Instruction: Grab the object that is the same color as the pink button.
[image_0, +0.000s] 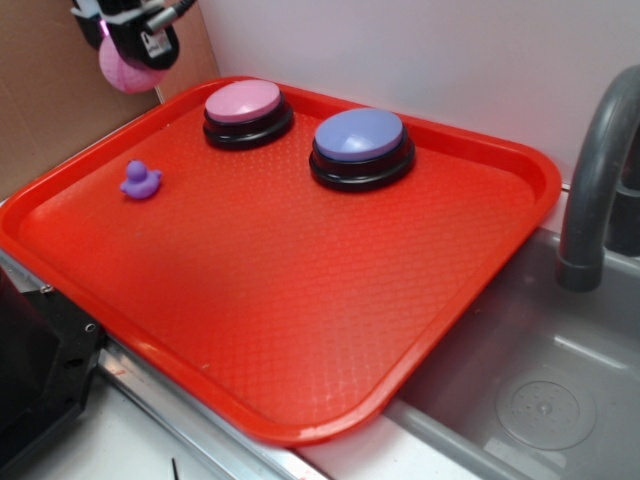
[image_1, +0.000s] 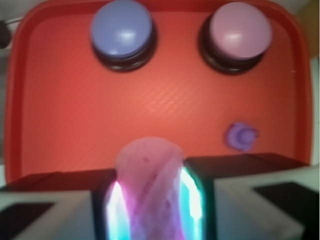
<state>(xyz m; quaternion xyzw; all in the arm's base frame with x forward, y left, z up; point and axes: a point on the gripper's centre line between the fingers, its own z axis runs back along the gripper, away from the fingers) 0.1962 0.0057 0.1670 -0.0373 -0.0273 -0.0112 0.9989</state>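
Wall: a plain white wall (image_0: 420, 60) is filling the upper right of the exterior frame.
Board: a brown cardboard-like panel (image_0: 40, 100) is standing at the upper left.
Sink: a grey basin (image_0: 540, 380) is lying at the lower right, its round drain (image_0: 546, 412) showing.
Faucet: a dark grey spout (image_0: 595, 180) is curving down at the right edge.
Bench: a pale strip (image_0: 110, 440) is running along the lower left.
Light: soft, even lighting is falling across the scene.

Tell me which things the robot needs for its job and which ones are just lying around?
Needed for the job:
- pink ball, held up off the tray between the fingers
- pink button, the colour to match

Just lying around:
- blue-purple button
- purple duck
- red tray they sit on
- grey tap and sink beside the tray
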